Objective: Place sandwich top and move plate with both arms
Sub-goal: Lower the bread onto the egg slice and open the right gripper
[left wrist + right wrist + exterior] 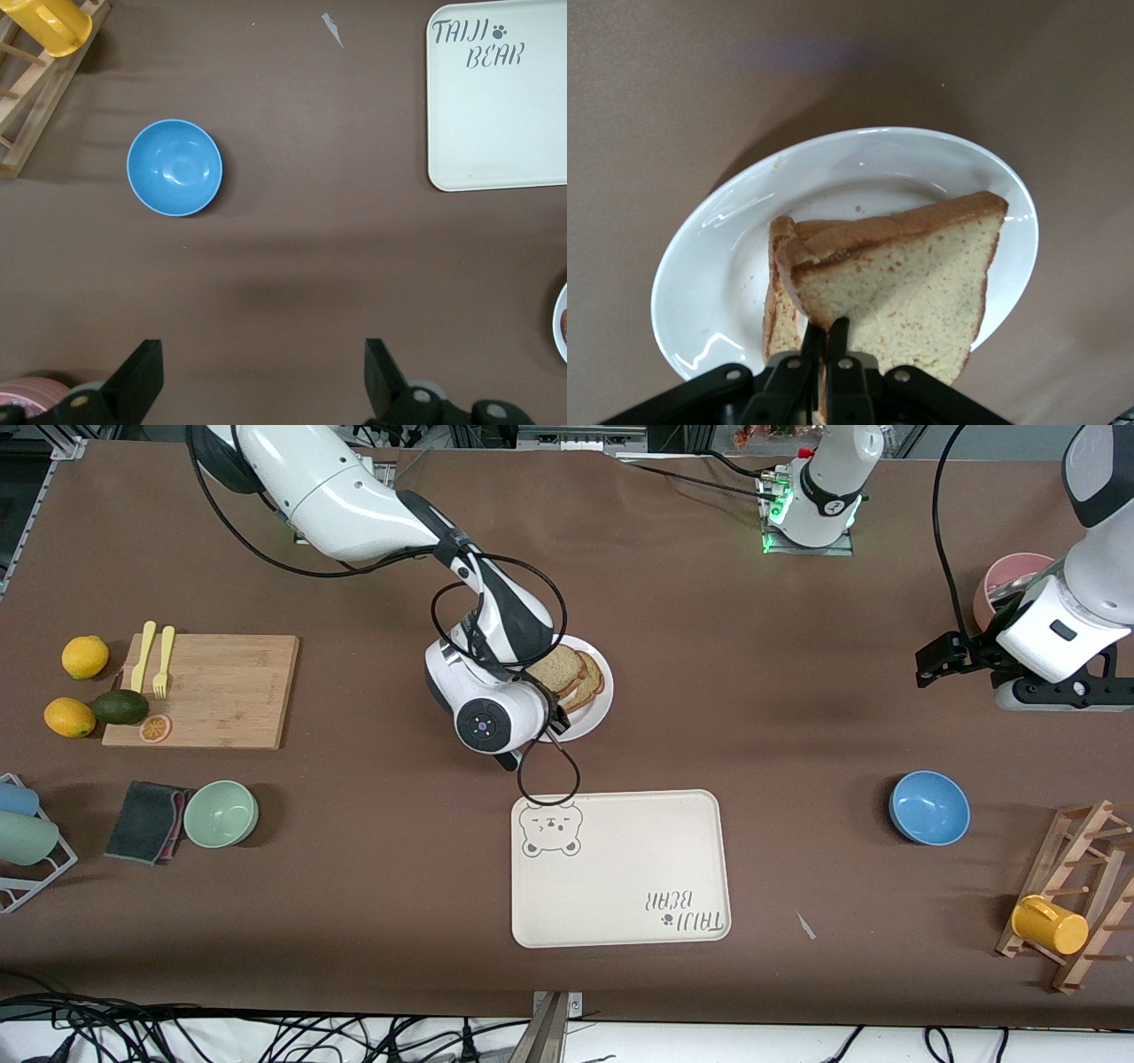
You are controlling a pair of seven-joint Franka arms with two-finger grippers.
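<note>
Right wrist view: the right gripper [825,341] pinches a speckled, crusted bread slice [904,283] over the glossy round white plate [726,239]. The left gripper [263,376] waits spread wide above bare brown table, a blue bowl [174,167] at its eleven o'clock.

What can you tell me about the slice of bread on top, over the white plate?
The top slice is speckled light-brown bread with a darker crust. It lies tilted over a second slice on the round white plate, farther from the front camera than the cream tray. The right tool is shut on its edge.

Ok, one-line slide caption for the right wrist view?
Right tool shut on the sandwich top, held over the white plate.
</note>
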